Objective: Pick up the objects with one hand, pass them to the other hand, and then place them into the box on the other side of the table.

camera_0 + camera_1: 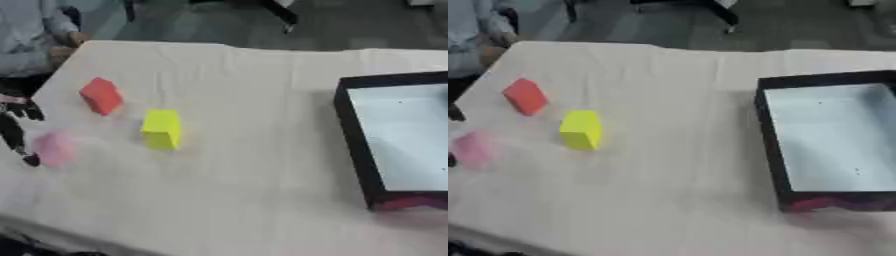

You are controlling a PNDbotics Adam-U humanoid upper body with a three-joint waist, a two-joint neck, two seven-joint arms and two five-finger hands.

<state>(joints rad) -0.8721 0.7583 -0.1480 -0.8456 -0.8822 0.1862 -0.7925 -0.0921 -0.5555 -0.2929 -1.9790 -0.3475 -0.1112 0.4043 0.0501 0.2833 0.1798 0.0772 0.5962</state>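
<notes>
1. Nearest on the left, the pink block point(54, 148) lies just right of the left hand point(17, 127); I cannot tell how its fingers sit.
2. Red block point(101, 95) lies farther back; yellow block point(162, 129) rightward.
3. The box point(770, 145) sits right, well apart.
4. Judgement: the left hand is nearer; the right is unseen.
</notes>
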